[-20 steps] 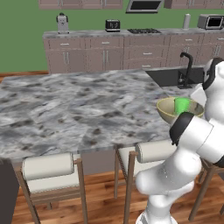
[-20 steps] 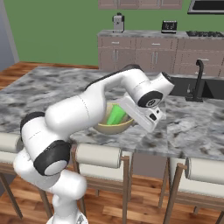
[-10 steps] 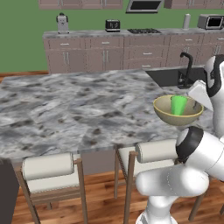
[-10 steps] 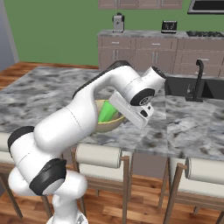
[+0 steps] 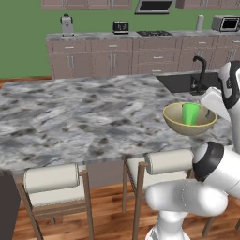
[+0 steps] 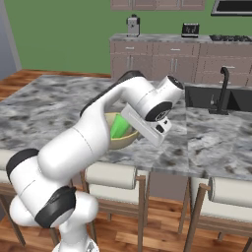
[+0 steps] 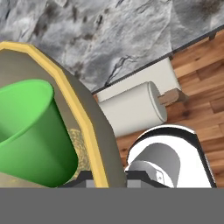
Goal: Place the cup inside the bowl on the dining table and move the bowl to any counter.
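Observation:
The tan-yellow bowl hangs just above the right end of the marble dining table, by its near edge. The green cup stands inside it. My gripper is shut on the bowl's right rim. From the right base view the bowl and the cup peek out behind my hand, with the gripper at the rim. In the hand view the yellow rim of the bowl runs between the fingertips of the gripper, and the cup leans at the left. The counter runs along the back wall.
A black sink with a faucet is set into the table's right end behind the bowl. Cushioned stools line the near edge, one right under the bowl. Toaster and coffee maker stand on the back counter.
The arm's elbow has swung round and the hand has turned, with the bowl and the cup still in its grip. The bowl has shifted slightly to the left.

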{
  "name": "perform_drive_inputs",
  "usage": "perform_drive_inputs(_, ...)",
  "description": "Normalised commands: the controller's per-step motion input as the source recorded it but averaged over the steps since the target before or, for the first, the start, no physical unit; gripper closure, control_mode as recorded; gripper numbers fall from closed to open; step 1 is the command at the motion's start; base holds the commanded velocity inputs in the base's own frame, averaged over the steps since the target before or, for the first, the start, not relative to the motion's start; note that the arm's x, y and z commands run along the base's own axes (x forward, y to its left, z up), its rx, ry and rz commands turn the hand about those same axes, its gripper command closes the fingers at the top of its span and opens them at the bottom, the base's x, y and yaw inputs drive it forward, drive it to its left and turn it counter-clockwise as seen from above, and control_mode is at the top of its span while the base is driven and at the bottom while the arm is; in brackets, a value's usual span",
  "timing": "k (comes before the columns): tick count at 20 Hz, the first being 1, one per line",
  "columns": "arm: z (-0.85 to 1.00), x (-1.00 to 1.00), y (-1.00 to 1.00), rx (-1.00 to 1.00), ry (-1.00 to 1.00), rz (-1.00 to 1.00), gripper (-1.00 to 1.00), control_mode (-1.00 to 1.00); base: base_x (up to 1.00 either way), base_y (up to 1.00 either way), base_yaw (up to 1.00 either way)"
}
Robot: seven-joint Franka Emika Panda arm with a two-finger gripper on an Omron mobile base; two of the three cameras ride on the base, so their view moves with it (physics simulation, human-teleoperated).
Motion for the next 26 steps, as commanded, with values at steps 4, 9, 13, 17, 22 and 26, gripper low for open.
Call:
perform_drive_inputs(4,0.0,0.0,0.0,0.0,0.0,0.0,1.0,-1.0,0.0,0.0,0.0)
perform_drive_inputs(9,0.0,0.0,0.0,0.0,0.0,0.0,1.0,1.0,0.0,0.0,0.0)
perform_drive_inputs(13,0.0,0.0,0.0,0.0,0.0,0.0,1.0,1.0,-0.38,0.0,0.0)
perform_drive_inputs(17,0.0,0.0,0.0,0.0,0.0,0.0,1.0,1.0,-0.68,0.0,0.0)
perform_drive_inputs(22,0.0,0.0,0.0,0.0,0.0,0.0,1.0,1.0,-0.44,-0.01,0.0)
perform_drive_inputs(26,0.0,0.0,0.0,0.0,0.0,0.0,1.0,1.0,-0.1,0.24,-0.12)
